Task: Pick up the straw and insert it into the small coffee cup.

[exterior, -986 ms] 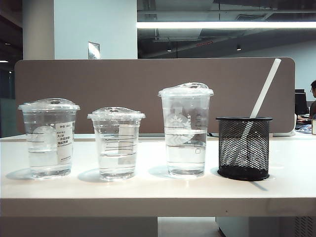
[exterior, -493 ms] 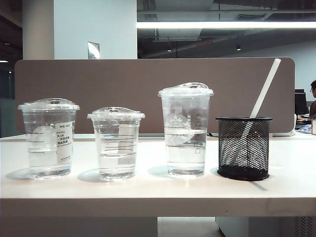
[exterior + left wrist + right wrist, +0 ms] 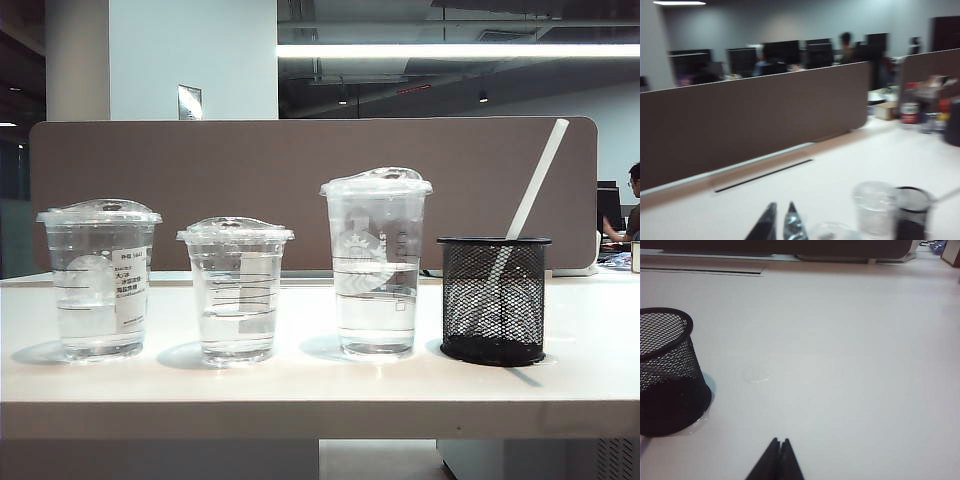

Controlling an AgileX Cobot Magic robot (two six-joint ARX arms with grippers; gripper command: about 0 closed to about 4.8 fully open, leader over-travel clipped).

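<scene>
The white straw [image 3: 537, 180] leans to the right in a black mesh holder [image 3: 494, 300] at the right end of the row. The small coffee cup [image 3: 237, 290], clear with a domed lid and part full of water, stands second from the left. Neither gripper shows in the exterior view. In the blurred left wrist view, my left gripper [image 3: 782, 206] hangs over the table near the cups, its tips a narrow gap apart with nothing between them. My right gripper [image 3: 780, 441] is shut and empty, over bare table beside the holder [image 3: 667, 375].
A medium cup [image 3: 100, 280] with a printed label stands at the far left. The tallest cup [image 3: 376, 265] stands between the small cup and the holder. A brown partition [image 3: 300, 190] runs behind the table. Boxes and a can [image 3: 910, 112] sit at the table's far end.
</scene>
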